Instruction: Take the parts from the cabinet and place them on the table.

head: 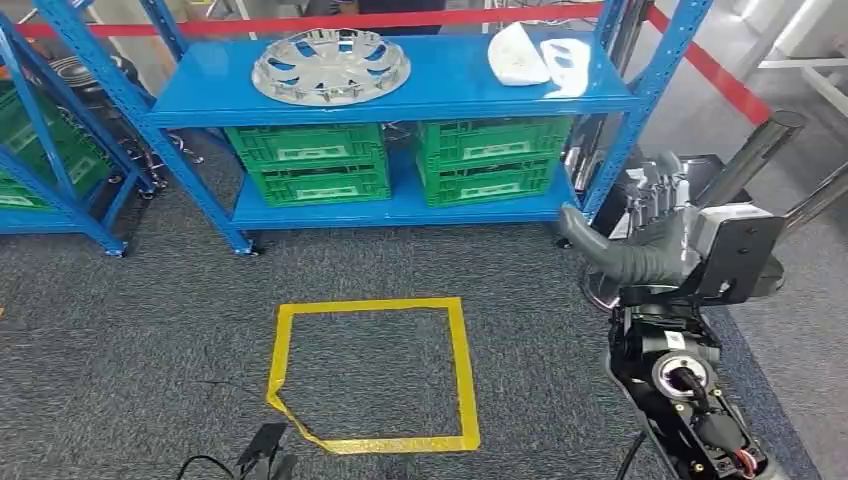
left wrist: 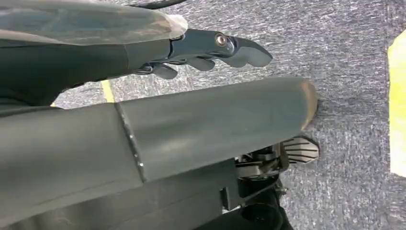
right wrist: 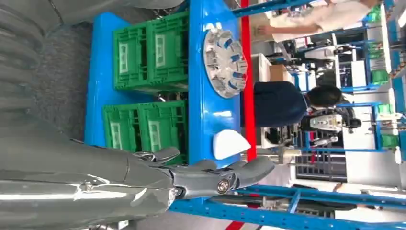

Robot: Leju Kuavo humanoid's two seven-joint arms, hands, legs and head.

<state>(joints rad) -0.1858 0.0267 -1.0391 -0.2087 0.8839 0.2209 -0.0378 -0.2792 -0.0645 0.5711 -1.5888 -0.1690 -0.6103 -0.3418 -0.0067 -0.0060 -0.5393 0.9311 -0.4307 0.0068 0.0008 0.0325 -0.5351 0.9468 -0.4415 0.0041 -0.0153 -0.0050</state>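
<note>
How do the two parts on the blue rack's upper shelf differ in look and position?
The hubcap is silver, round and spoked, lying flat toward the shelf's left; the white part is plain, smooth and irregular in outline, sitting toward the right end. The hubcap looks clearly wider than the white part. The white part lies nearer the raised right hand than the hubcap does. Both rest untouched on the same upper shelf, above the green crates.

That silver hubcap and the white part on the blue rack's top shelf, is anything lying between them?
No. In the head view, only bare blue shelf separates the silver hubcap from the white part; they lie apart, not touching.
</note>
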